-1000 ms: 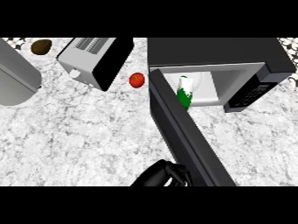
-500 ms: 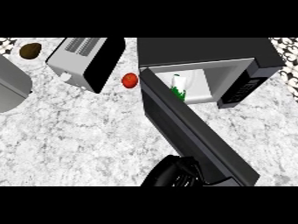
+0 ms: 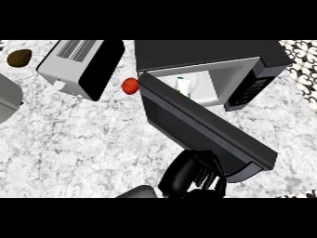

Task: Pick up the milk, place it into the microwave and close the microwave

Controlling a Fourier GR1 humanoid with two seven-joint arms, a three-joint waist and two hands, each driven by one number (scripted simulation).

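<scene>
Pressing the microwave door (image 3: 202,125), left robot hand (image 3: 192,173) low, fingers straight, holding nothing.

Light falls evenly and brightly over the marble counter (image 3: 64,144), with no single lamp giving itself away. Hardly any shadow lies beneath the toaster (image 3: 82,67) left of the microwave (image 3: 209,58), or under the microwave's open door (image 3: 202,128). The microwave's inside glows pale and well lit, while its top and the door stay matte black with only a faint grey sheen along the door's edge. No glare spots show. Edges stay crisp right across the counter.
</scene>
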